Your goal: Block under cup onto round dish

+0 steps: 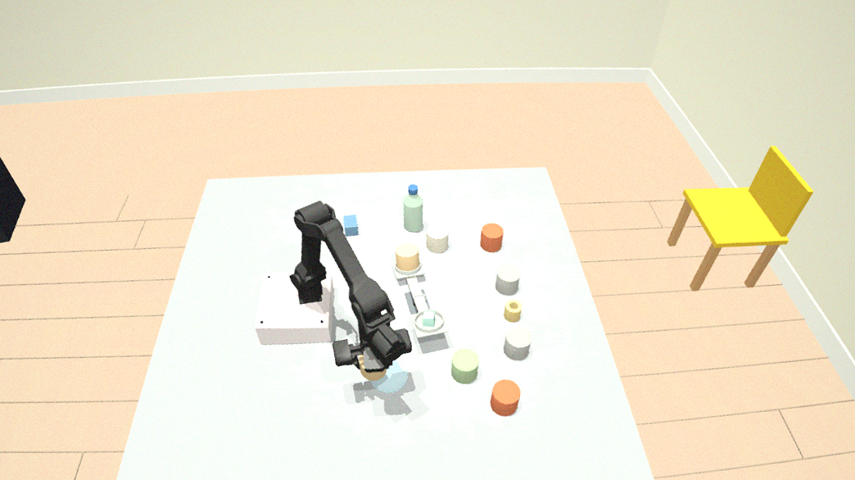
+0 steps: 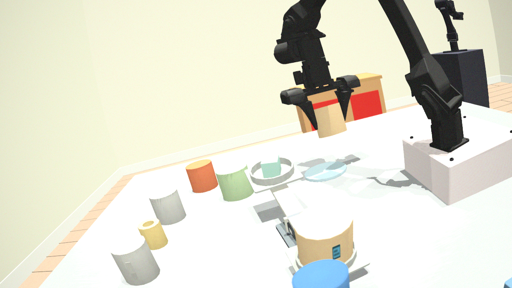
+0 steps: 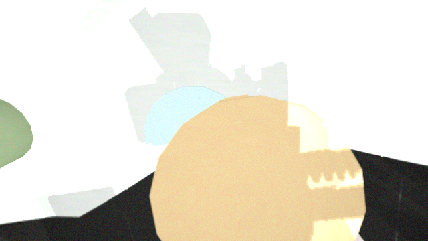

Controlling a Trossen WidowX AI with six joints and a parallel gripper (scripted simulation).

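My gripper (image 2: 331, 120) is shut on a tan cup (image 1: 372, 370) (image 2: 331, 120) (image 3: 241, 174) and holds it in the air, near and above the pale blue round dish (image 1: 392, 380) (image 2: 325, 171) (image 3: 180, 110). In the wrist view the cup hides part of the dish. The teal block (image 1: 429, 319) (image 2: 271, 168) lies uncovered inside the ring on one end of the balance (image 1: 416, 290) (image 2: 289, 200). The other tan cup (image 1: 406, 258) (image 2: 324, 243) stands on the balance's other end.
A green cylinder (image 1: 464, 366) (image 2: 234, 182) and an orange one (image 1: 505, 398) (image 2: 202, 177) stand beyond the block's end. Grey cylinders (image 1: 517, 343) (image 2: 167, 207) and a yellow ring-shaped piece (image 1: 512, 311) (image 2: 154, 236) stand beside the balance. A bottle (image 1: 412, 212) stands near the other cup.
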